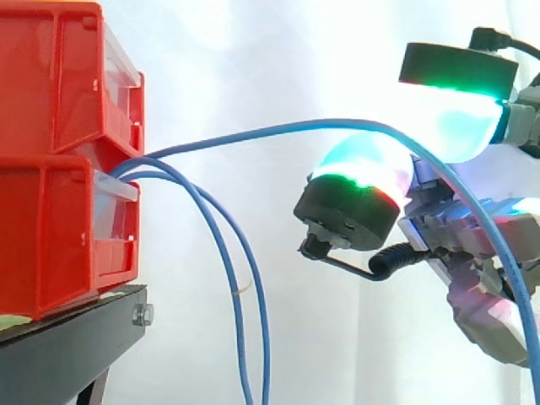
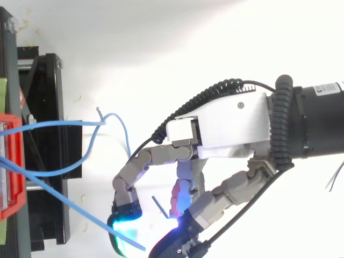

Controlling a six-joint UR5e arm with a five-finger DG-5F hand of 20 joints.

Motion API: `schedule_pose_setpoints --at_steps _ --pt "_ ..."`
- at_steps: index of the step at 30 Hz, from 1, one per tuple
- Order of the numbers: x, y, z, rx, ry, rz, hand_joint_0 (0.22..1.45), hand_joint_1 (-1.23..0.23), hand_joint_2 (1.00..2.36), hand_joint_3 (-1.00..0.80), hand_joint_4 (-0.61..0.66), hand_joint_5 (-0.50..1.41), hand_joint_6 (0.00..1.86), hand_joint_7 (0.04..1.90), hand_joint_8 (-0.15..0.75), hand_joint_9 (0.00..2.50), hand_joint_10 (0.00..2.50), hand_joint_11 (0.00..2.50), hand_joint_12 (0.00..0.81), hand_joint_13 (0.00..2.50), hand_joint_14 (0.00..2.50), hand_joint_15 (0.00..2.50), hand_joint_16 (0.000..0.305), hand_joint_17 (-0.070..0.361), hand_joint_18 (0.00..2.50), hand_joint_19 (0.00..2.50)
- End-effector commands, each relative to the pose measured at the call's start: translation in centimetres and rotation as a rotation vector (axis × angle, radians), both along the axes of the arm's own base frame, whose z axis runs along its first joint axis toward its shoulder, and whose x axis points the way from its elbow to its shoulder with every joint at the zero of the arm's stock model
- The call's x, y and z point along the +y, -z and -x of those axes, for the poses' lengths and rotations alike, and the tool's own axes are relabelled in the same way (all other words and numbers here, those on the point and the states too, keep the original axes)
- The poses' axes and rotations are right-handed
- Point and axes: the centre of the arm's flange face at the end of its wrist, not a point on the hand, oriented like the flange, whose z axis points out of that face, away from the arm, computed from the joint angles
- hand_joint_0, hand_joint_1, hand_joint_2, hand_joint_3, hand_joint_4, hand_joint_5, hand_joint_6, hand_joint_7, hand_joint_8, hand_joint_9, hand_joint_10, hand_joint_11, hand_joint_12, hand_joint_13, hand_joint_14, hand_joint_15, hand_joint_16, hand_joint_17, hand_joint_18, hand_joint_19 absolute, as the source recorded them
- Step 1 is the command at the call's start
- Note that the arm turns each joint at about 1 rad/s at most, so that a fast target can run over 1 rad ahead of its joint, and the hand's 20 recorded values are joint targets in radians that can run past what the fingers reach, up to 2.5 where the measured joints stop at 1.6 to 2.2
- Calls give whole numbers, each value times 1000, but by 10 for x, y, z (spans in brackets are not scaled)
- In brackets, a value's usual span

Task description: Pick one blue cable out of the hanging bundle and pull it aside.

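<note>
The hand [image 2: 226, 129] is seen curled round one blue cable [image 1: 278, 128], which is caught between two glowing fingertips [image 1: 363, 164] and drawn out in an arc, well apart from the bundle. The cable is judged light, thin, limp and rather slick, so it is best kept pinched between the pads and pulled gently. Two other blue cables [image 1: 226, 270] are seen hanging from the red bins [image 1: 51, 169] on the black stand [image 1: 67, 346], before the white curtain [image 1: 253, 51].
</note>
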Motion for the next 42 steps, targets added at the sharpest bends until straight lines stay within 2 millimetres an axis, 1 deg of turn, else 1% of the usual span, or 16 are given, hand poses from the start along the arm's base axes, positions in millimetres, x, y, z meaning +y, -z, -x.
schedule_pose_setpoints --at_steps 1,2,3,4,8,9,12,13,15,18,22,24,26,35,38,42 --pt "0 0 0 -2 0 0 563 -683 1006 -376 -231 76 677 1093 138 1412 6 138 323 1018 17 441 50 113 958 646" --pt "1 0 0 0 -2 0 535 -609 1003 -422 -212 69 688 1065 144 1391 9 145 330 1009 17 445 51 114 941 657" --pt "1 -1 0 -2 -2 0 519 -586 1002 -451 -202 67 691 1056 142 1388 7 150 331 997 17 442 51 115 934 658" --pt "2 0 0 0 -3 0 461 -510 1000 -500 -198 64 695 1028 150 1381 8 151 334 981 19 440 52 117 924 664" --pt "2 2 1 5 -3 -1 398 -443 1000 -500 -192 75 669 1057 171 1407 5 123 361 1012 17 417 59 133 980 620" --pt "3 4 1 6 -4 0 380 -448 1000 -500 -193 80 655 1078 177 1424 6 98 373 1030 15 408 62 140 1012 606" --pt "5 3 0 1 -6 -1 340 -489 1000 -500 -193 87 640 1106 187 1436 3 92 382 1044 15 394 64 144 1037 591" --pt "5 3 0 -3 -6 -2 324 -539 1000 -500 -193 89 636 1122 187 1439 6 94 384 1049 14 389 64 145 1051 585" --pt "5 3 -2 -12 -6 -3 315 -589 1000 -500 -194 92 631 1128 193 1445 5 90 384 1061 14 395 65 145 1069 576" --pt "6 2 -4 -29 -7 -6 324 -710 1000 -500 -195 93 635 1129 187 1461 5 111 370 1077 16 402 61 138 1085 577" --pt "6 2 -4 -28 -3 -17 360 -805 1000 -500 -212 90 648 1102 177 1462 8 134 351 1080 15 413 57 127 1070 590" --pt "6 2 -4 -27 -1 -26 371 -812 1000 -500 -213 88 652 1094 187 1460 7 146 347 1080 16 425 55 125 1061 595" --pt "6 2 -4 -22 3 -41 376 -805 1000 -500 -206 87 654 1094 177 1459 6 136 345 1079 17 424 55 124 1057 598" --pt "7 2 -4 -10 24 -119 386 -739 1000 -500 -189 81 661 1076 182 1436 6 146 347 1084 16 432 56 125 1041 606" --pt "7 2 -4 -2 38 -159 388 -740 1000 -500 -187 79 663 1075 181 1429 6 135 346 1085 17 438 56 125 1038 608" --pt "7 1 -6 1 76 -258 388 -742 1000 -500 -187 79 664 1073 176 1427 6 135 345 1089 16 428 55 125 1035 609"
